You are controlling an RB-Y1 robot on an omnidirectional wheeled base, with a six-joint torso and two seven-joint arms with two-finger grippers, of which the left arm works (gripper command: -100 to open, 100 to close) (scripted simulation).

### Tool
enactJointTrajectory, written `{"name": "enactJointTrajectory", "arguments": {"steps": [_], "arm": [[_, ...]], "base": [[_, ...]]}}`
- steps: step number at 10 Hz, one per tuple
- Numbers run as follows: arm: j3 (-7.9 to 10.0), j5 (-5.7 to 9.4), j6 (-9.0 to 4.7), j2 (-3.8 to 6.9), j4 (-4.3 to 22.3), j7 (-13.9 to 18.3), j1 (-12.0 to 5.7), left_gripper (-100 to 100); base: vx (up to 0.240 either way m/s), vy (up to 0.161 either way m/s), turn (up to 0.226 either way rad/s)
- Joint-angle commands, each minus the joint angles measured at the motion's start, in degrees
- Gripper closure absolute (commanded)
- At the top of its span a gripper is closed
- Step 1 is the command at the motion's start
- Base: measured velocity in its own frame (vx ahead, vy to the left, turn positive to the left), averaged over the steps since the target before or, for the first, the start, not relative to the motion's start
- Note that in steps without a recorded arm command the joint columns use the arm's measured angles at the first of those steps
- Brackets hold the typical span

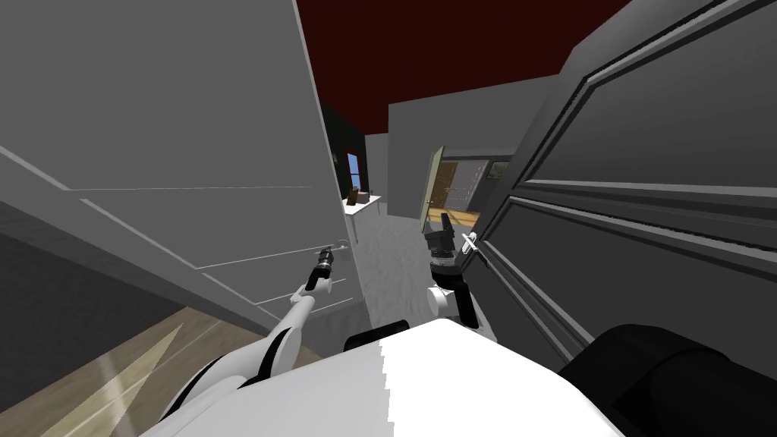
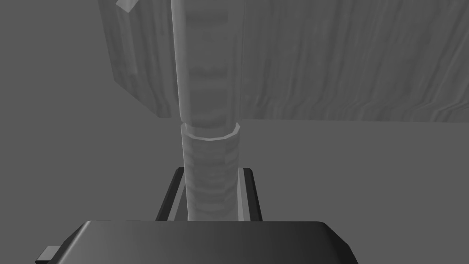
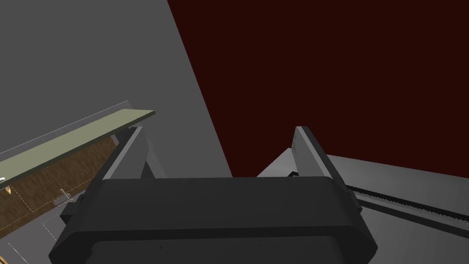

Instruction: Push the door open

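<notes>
Left wrist view: left end effector (image 2: 210, 172) clamps the door handle (image 2: 207, 91); right end effector (image 3: 217, 134) wide open.

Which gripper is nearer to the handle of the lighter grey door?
Left. The left gripper is shut on the handle; the right gripper is open, apart, by the dark door.

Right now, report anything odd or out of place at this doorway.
Nothing looks broken, spilled or askew. The left gripper is clamped on the grey door handle; the right gripper hangs open beside the dark door. The slant is the camera's.
</notes>
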Motion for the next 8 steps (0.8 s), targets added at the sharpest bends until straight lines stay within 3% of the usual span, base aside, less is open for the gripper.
{"name": "enactJointTrajectory", "arguments": {"steps": [1, 8], "arm": [[0.63, 0.21, 0.37, 0.38, -1.0, -0.2, 0.13, 100], [4.18, 1.46, 0.40, 2.09, -1.1, -1.3, 0.90, 100]], "base": [[0.160, -0.026, 0.041], [0.179, -0.070, 0.047]]}}
